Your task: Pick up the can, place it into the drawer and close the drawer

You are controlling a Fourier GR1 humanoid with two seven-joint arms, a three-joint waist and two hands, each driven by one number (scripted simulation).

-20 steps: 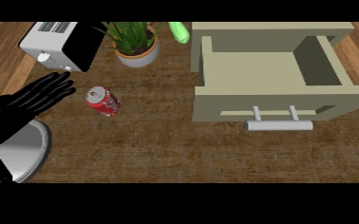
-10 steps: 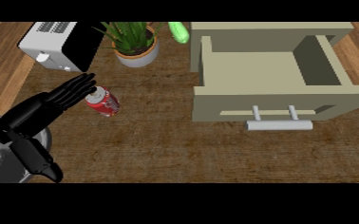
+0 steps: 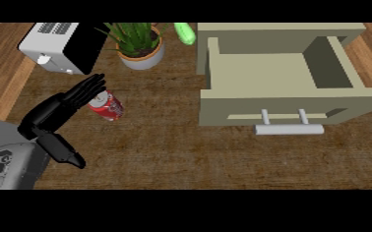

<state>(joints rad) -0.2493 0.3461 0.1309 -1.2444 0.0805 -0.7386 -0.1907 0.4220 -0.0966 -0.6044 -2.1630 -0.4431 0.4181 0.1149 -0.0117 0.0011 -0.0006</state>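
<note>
- The counter (image 3: pixel 167 152) is brown and looks like wood. All the things sit on it.
- The drawer (image 3: pixel 280 81) is the big tan box, and every place here is told from it. It is pulled open, so you can see its bare floor. A pale handle (image 3: pixel 289 129) sticks out of its front wall.
- The toaster (image 3: pixel 64 46) is far to the left of the drawer, near the back of the counter. It is white and black.
- The left hand (image 3: pixel 62 109) is black. It comes in at the low left, far from the drawer. Its fingers are straight and held side by side, pointing up and toward the can. The thumb (image 3: pixel 65 152) hangs down and apart from them. The fingertips are right at the top end of the can, but the hand is not wrapped round it.
- The plant (image 3: pixel 138 44) sits in a light pot, just left of the drawer's back corner.
- The can (image 3: pixel 106 106) is red. It stands upright on the counter, well to the left of the drawer and not inside it.
- A small green thing (image 3: pixel 184 33) lies just by the drawer's back left corner.
</note>
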